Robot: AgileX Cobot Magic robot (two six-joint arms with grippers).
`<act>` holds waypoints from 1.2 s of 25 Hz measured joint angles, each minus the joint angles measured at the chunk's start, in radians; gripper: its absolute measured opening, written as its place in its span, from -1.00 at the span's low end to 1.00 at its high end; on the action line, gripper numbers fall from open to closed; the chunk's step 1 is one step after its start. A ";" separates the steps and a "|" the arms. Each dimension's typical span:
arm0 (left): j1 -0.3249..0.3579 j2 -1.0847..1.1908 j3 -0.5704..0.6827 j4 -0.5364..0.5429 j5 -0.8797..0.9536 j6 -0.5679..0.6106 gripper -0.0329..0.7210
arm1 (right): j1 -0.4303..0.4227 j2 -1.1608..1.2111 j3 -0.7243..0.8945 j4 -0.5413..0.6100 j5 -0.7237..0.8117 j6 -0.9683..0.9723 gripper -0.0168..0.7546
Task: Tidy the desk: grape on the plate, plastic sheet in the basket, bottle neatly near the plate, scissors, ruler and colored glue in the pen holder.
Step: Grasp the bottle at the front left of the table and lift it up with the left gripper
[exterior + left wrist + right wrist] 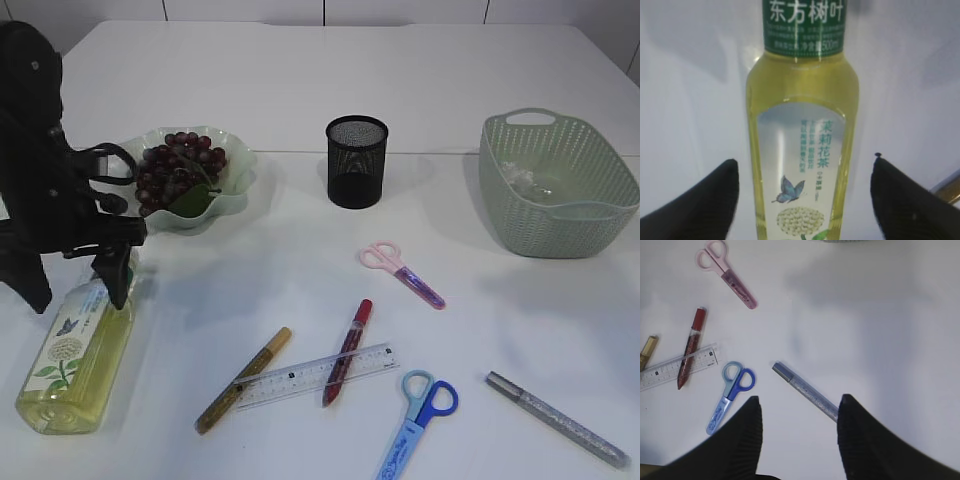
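Observation:
A yellow tea bottle (72,358) lies on its side at the front left. My left gripper (76,286) is open with a jaw on each side of the bottle's upper part; in the left wrist view (804,162) the bottle (802,115) sits between the jaws without touching them. Grapes (178,168) lie on the green plate (235,192). The plastic sheet (524,180) lies in the green basket (560,225). Pink scissors (402,271), blue scissors (421,412), a ruler (318,374) and red (347,351), gold (243,379) and silver glue (556,418) lie on the table. My right gripper (800,401) is open and empty above the silver glue (805,390).
The black mesh pen holder (356,162) stands upright at the middle back. The right wrist view also shows the blue scissors (730,395), pink scissors (727,273), red glue (690,347) and ruler (675,368).

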 joint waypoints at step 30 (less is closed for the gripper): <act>0.040 0.102 -0.002 -0.072 -0.066 -0.007 0.66 | 0.000 0.000 0.000 0.000 0.000 -0.001 0.07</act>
